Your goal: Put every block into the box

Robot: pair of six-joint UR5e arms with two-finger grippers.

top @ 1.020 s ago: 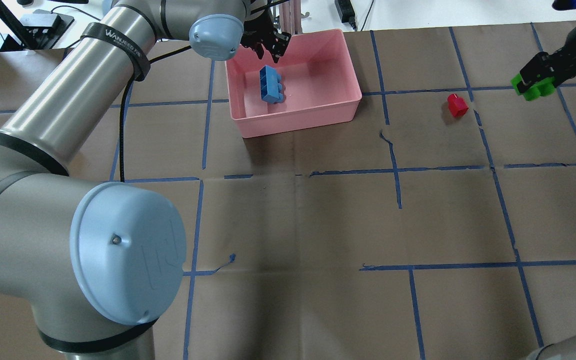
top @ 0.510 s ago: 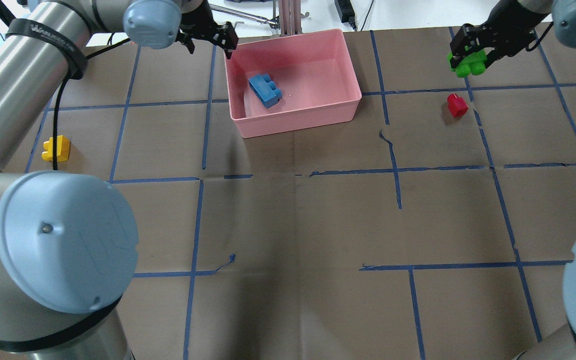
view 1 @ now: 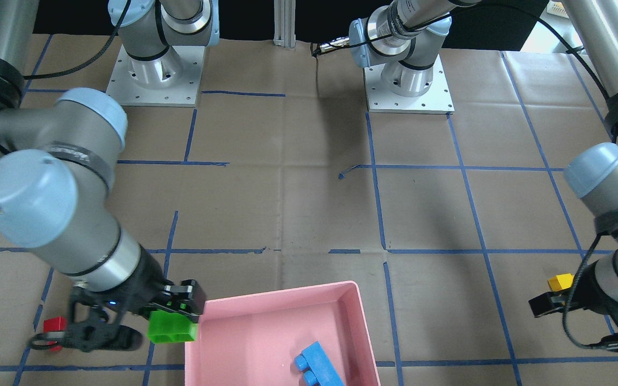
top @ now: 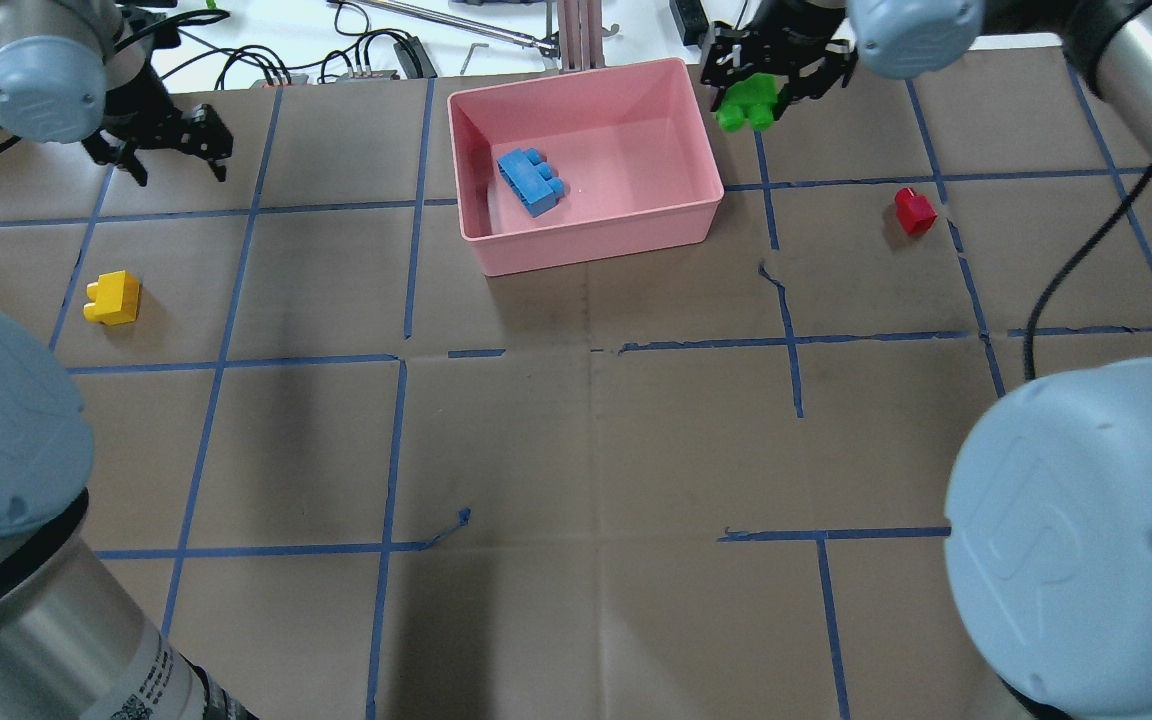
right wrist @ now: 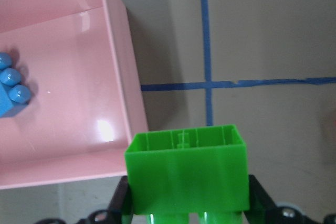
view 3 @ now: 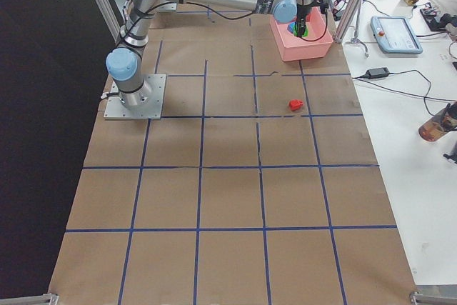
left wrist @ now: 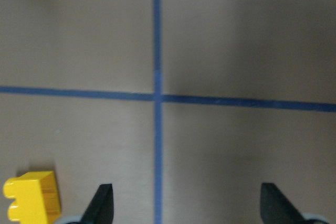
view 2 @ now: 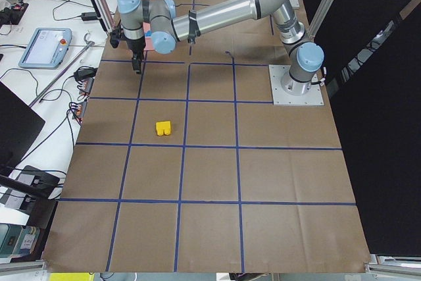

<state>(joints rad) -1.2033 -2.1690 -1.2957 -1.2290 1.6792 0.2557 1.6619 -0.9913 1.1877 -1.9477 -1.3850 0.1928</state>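
Since half second ago: right end effector [top: 766,95] brought green two-stud plastic brick [top: 748,108] toward shallow pink plastic tray [top: 636,235]. It is clamped on brick, studs sideways, just outside tray wall. Left end effector [top: 178,165] retreated from tray, fingers spread, empty, near yellow two-stud brick [top: 113,298] on bench [top: 586,450]. Light-blue three-stud brick [top: 531,180] unmoved inside tray. Small red brick [top: 915,211] unmoved on bench.

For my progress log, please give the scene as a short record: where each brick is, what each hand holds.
Box: shallow pink plastic tray, holds one brick
Blue: long light-blue studded plastic brick, inside tray
Green: green two-stud brick, in right hand, just outside tray wall
Red: small red brick, on table
Yellow: yellow two-stud brick, on table
Left hand: open, empty
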